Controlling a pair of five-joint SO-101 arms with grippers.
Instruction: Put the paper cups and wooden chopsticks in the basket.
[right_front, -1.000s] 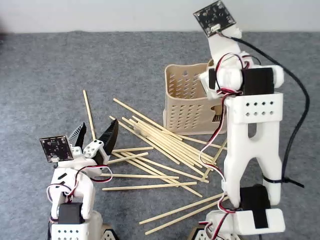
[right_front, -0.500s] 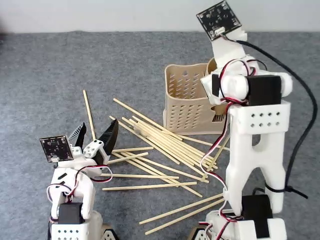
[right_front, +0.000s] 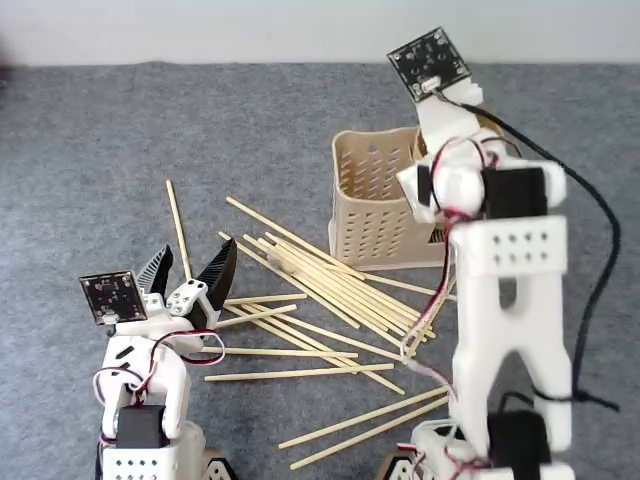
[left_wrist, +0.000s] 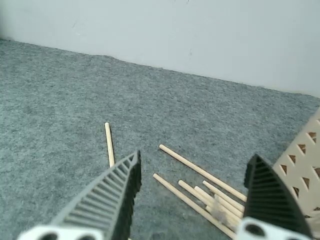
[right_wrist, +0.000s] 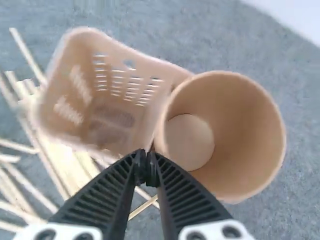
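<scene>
My right gripper (right_wrist: 147, 162) is shut on the rim of a tan paper cup (right_wrist: 220, 135), which hangs upright right beside the beige perforated basket (right_wrist: 105, 105). In the high view the right arm (right_front: 505, 250) stands over the far right corner of the basket (right_front: 380, 210). Several wooden chopsticks (right_front: 320, 290) lie fanned out on the grey carpet in front of the basket. My left gripper (right_front: 190, 272) is open low at the front left, with one lone chopstick (left_wrist: 108, 144) ahead of it and others (left_wrist: 200, 172) beyond its fingers (left_wrist: 117, 197).
Grey carpet (right_front: 150, 130) covers the table, with open room at the far left. More chopsticks (right_front: 365, 420) lie near the right arm's base. A pale wall (left_wrist: 175, 30) stands behind the table.
The right arm shifted slightly and came down a little, and its gripper closed. The basket moved a little. The left arm stayed still.
</scene>
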